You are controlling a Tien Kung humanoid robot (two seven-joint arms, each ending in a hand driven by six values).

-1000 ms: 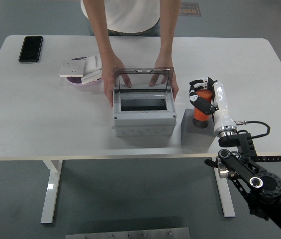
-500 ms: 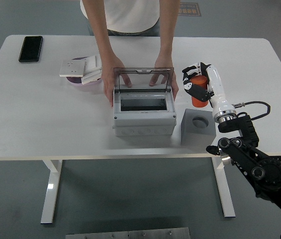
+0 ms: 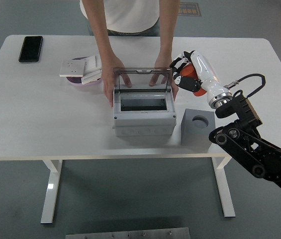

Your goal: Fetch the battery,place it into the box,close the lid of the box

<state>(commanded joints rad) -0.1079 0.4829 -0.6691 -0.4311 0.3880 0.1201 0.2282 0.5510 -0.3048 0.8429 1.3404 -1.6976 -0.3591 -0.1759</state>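
My right hand (image 3: 184, 74) is shut on the orange battery (image 3: 189, 79) and holds it in the air, just right of the grey box (image 3: 143, 117) and above table level. The box stands at the table's middle with its clear lid (image 3: 143, 79) raised upright. A person at the far side holds the box with both hands (image 3: 122, 79) behind the lid. The grey holder block (image 3: 198, 130) with a round hole sits right of the box, with nothing in it. My left arm is out of view.
A black phone (image 3: 31, 48) lies at the far left. A white switch plate and a purple dish (image 3: 83, 70) sit left of the box. The table's near edge (image 3: 105, 157) runs close in front of the box and block.
My right hand has lifted the orange battery out of the grey block and carried it up and left toward the box. The person's hands and the box have not moved.
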